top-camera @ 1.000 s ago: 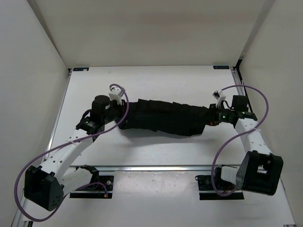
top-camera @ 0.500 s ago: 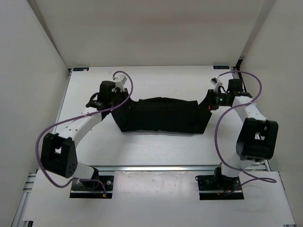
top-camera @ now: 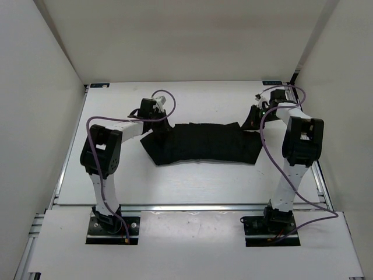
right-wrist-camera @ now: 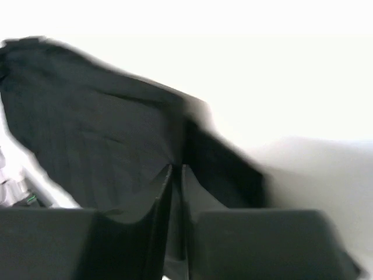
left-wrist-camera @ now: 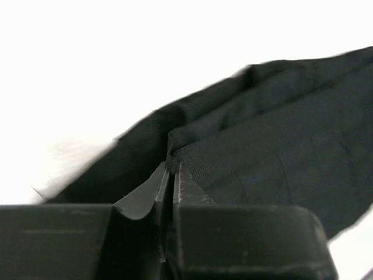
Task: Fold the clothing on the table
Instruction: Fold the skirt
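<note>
Left wrist: clothing [left-wrist-camera: 274, 157] pinched in left tool [left-wrist-camera: 172, 168].

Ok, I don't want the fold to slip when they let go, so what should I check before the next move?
1. Left claw gripping the clothing: ok, it is pinched shut on a fabric edge in the left wrist view.
2. Right claw gripping: cannot tell. It is nearly closed at the fabric's edge, but the view is blurred.
3. Clothing spread out between the two claws: ok, it shows as a wide band from above.
4. Clothing inside the edges of the table: ok, white shows all round it.
5. Folded layers lined up: cannot tell, since it all reads as one black shape from above.
</note>
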